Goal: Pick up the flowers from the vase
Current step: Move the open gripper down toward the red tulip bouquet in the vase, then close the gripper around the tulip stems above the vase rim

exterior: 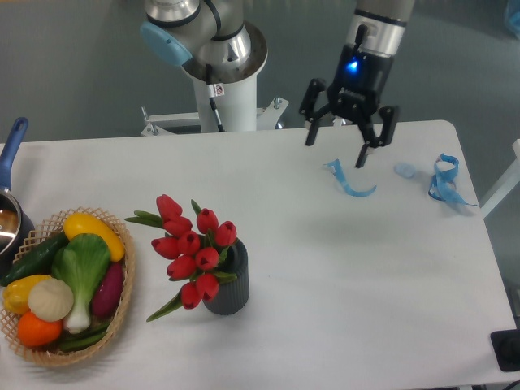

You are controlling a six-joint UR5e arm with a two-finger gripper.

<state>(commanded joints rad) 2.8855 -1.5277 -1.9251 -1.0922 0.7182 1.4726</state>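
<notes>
**Hand above the far side of the desk, flowers in the vase**

White desk (325,276) before a grey floor. Hand (335,149) hangs over the far edge with fingers spread wide, holding nothing, a blue light lit on its wrist. Flowers (192,248), red tulips, stand in the dark ribbed vase (229,286) near the front, well apart from the hand, lower left of it. No legible writing is visible.

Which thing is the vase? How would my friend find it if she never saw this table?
Start at the wicker basket of vegetables on the table's left side, then look just right of it. The vase is the short, dark, ribbed cylinder there, the only thing holding flowers, a bunch of red tulips.
</notes>
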